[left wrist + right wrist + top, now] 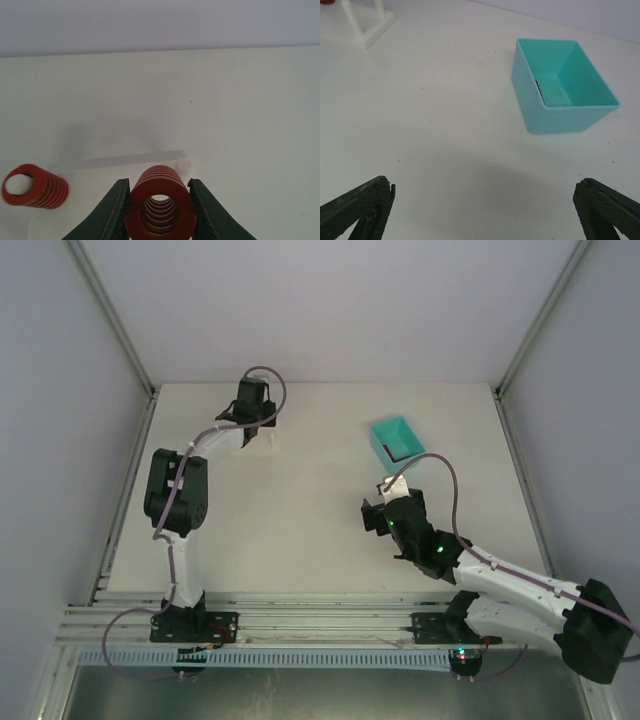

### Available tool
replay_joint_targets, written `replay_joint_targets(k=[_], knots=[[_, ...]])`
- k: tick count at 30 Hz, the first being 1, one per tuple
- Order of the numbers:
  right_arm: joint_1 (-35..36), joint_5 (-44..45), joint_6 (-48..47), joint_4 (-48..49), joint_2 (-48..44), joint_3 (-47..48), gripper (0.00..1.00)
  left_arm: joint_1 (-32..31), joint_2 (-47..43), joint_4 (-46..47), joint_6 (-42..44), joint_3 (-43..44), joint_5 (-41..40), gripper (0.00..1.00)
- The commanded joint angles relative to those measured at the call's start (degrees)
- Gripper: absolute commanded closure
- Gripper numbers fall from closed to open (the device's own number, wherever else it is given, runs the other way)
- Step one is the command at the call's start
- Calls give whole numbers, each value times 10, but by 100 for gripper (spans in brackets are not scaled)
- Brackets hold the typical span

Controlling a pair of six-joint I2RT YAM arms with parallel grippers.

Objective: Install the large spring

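My left gripper (159, 189) is shut on the large red spring (160, 212), which I see end-on with a black finger pressed against each side. Just past it, slightly to the right, shows the round white top of a peg (184, 164). A second red spring (35, 186) sits to the left with white showing in its bore. In the top view the left gripper (250, 403) hovers over the white stand (264, 440) at the table's far left. My right gripper (485, 189) is open and holds nothing, out over bare table (378, 515).
A teal bin (560, 85) stands ahead and to the right of the right gripper, also seen in the top view (398, 440). The white stand (367, 25) shows at the upper left of the right wrist view. Grey walls close in the table on three sides.
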Motion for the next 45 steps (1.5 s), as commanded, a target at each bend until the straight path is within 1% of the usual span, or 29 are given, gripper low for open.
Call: replay_joint_targets(k=[1, 17, 22, 39, 42, 45], knots=[[-3, 9, 6, 0, 1, 11, 1, 4, 20, -11, 4, 49, 30, 100], [-5, 14, 3, -1, 6, 12, 1, 4, 34, -17, 1, 93, 35, 100], [-6, 15, 3, -2, 5, 13, 1, 4, 56, -39, 5, 121, 33, 100], [-7, 15, 3, -2, 6, 11, 1, 5, 93, -47, 6, 134, 42, 100], [-8, 14, 3, -2, 7, 13, 1, 5, 102, -50, 7, 140, 40, 96], [-8, 14, 3, -2, 10, 13, 1, 5, 111, -55, 8, 146, 38, 87]])
